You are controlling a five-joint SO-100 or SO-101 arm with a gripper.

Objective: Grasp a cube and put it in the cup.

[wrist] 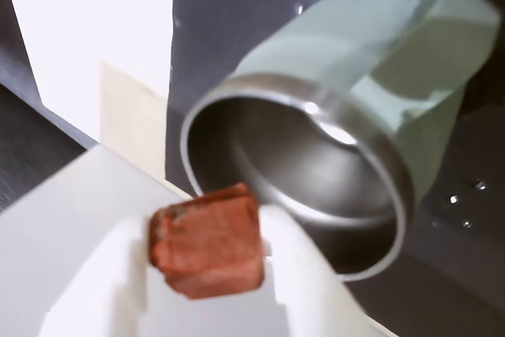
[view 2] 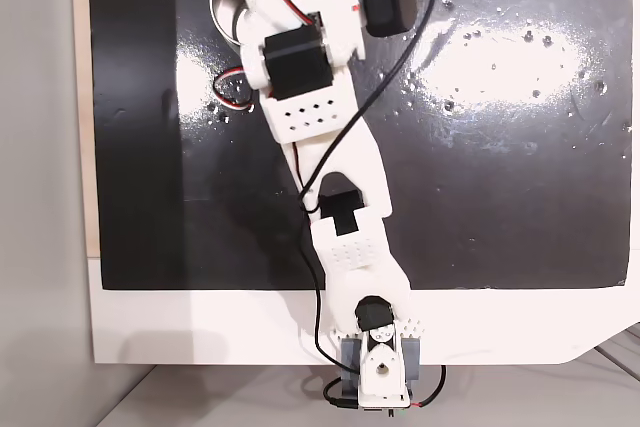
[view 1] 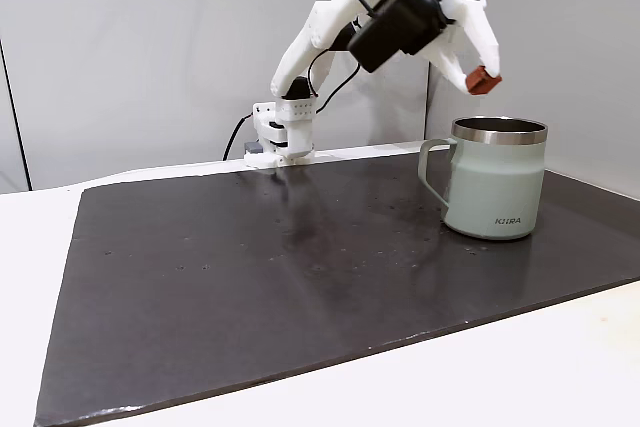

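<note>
Pinching the cube (view 1: 483, 79), the gripper (view 1: 480, 75) hangs just above the cup (view 1: 497, 192) rim, air between.

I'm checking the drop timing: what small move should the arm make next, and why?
Probably ease a little further over the mug before opening. The gripper holds the cube above the steel rim's near edge, not yet clearly over the middle.
</note>
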